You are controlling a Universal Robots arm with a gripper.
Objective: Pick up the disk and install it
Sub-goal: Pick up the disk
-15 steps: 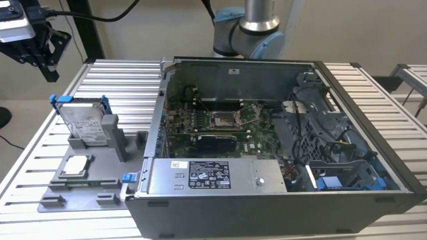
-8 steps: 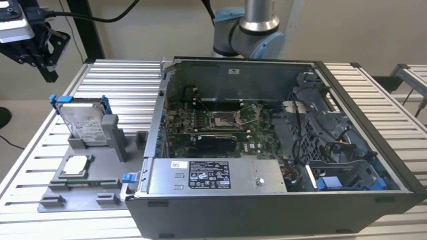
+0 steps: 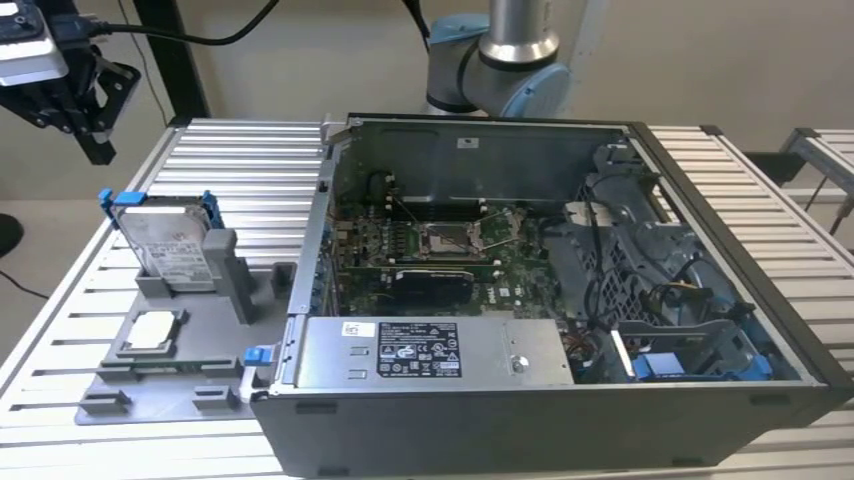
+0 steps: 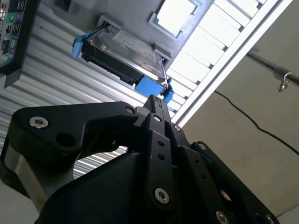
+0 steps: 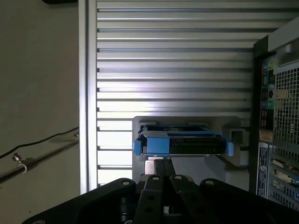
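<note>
The disk (image 3: pixel 167 245) is a silver-grey drive in a bright blue bracket. It stands on edge in a grey holder (image 3: pixel 220 262) on the table, on the exterior view's left of the open computer case (image 3: pixel 747 270). My black gripper (image 3: pixel 96 148) hangs high above the disk's left end, near the table's left edge. Its fingers are shut together with nothing between them. In both wrist views the closed fingertips (image 4: pixel 156 101) (image 5: pixel 163 164) point toward the disk (image 4: pixel 126 51) (image 5: pixel 180 142), with a clear gap to it.
A grey fixture plate (image 3: pixel 200 350) in front of the holder carries a small square silver chip (image 3: pixel 150 330). Inside the case lie the motherboard (image 3: pixel 441 240), a grey power supply box (image 3: pixel 427 350) and a drive cage with blue clips (image 3: pixel 694 350). The slatted metal table (image 3: pixel 240 160) extends around.
</note>
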